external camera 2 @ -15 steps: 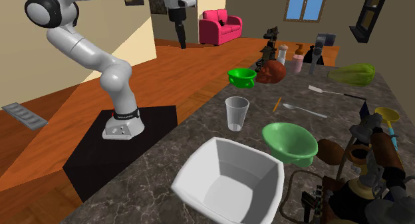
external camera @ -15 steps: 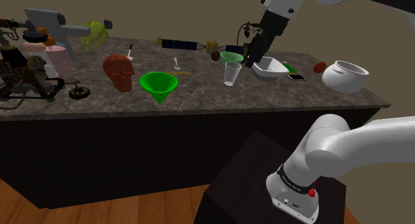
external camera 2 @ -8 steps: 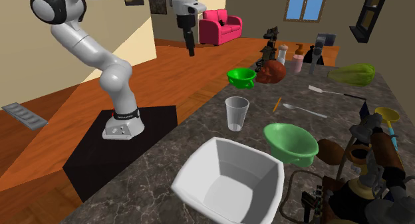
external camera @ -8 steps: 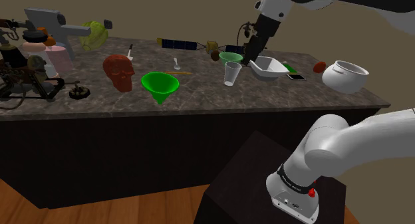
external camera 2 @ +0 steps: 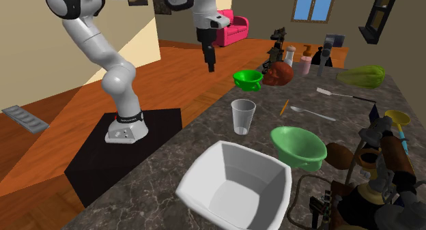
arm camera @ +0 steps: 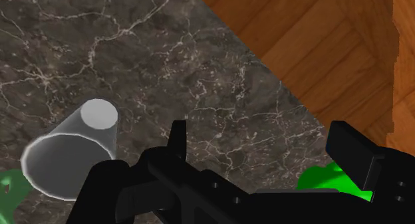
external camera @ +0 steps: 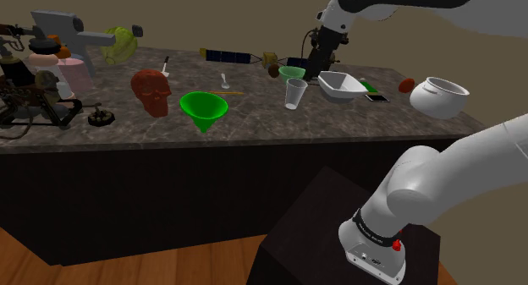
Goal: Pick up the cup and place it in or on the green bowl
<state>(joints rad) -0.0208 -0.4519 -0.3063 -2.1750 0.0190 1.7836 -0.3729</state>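
Centring comes first: the gripper (external camera 2: 209, 65) hangs above the counter (arm camera: 199, 70), jaws wide and empty, and the clear cup (arm camera: 70, 149) stands upright below them, outside one finger rather than between. Shifting over until the cup sits between the jaws, then descending straight, looks soundest. The cup, the green bowl (external camera 2: 297, 145) farther from the jaws, and the white square bowl (external camera 2: 235, 184) all look empty.

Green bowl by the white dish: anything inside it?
In the second exterior view the green bowl shows a bare green inside with nothing in it. Its near rim hides a strip of the inner wall. The cup stands upright on the counter beside it, apart.
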